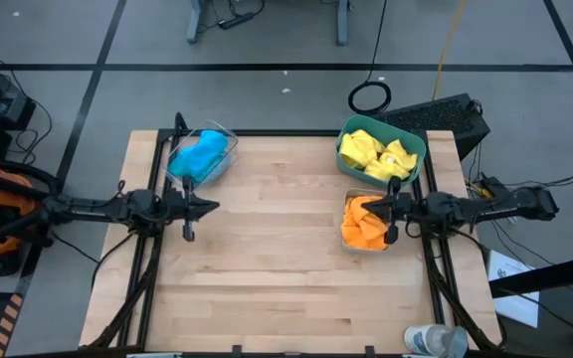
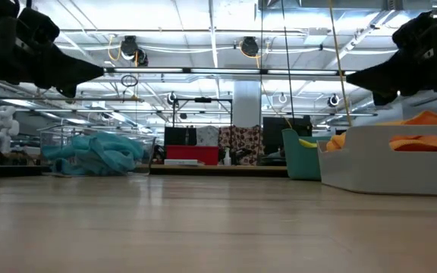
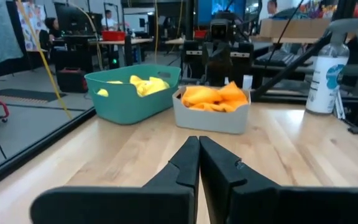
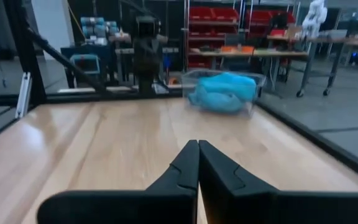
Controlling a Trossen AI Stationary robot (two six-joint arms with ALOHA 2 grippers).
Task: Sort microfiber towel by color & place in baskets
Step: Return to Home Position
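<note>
All six towels are binned and the middle of the table (image 1: 286, 264) is bare wood. Both arms are raised off it and point at each other across its width.

The left gripper (image 3: 199, 146) hangs over the left part of the table, just beside the clear bin (image 2: 55, 142) on its near side. Its jaws are pressed together with nothing in them.

The right gripper (image 4: 198, 149) hangs above the grey bin (image 3: 213, 118) at the right edge. Its jaws are also closed tight and empty.

- **Blue towels** (image 1: 199, 159): bunched inside the clear bin at the far left corner of the table. They fill most of it.
- **Yellow towels** (image 1: 376, 154): crumpled inside the teal bin (image 3: 129, 102) at the far right corner.
- **Orange towels** (image 1: 361, 227): heaped in the grey bin, poking above its rim.

The grey bin sits just in front of the teal bin. From above the two look touching or nearly so, and I can't tell which. The clear and teal bins are turned at a slant to the table edge, while the grey one sits roughly square to it.

A spray bottle (image 3: 325, 68) stands upright near the right front corner of the table, well apart from the bins. No towels lie loose on the table or hang over any rim.
</note>
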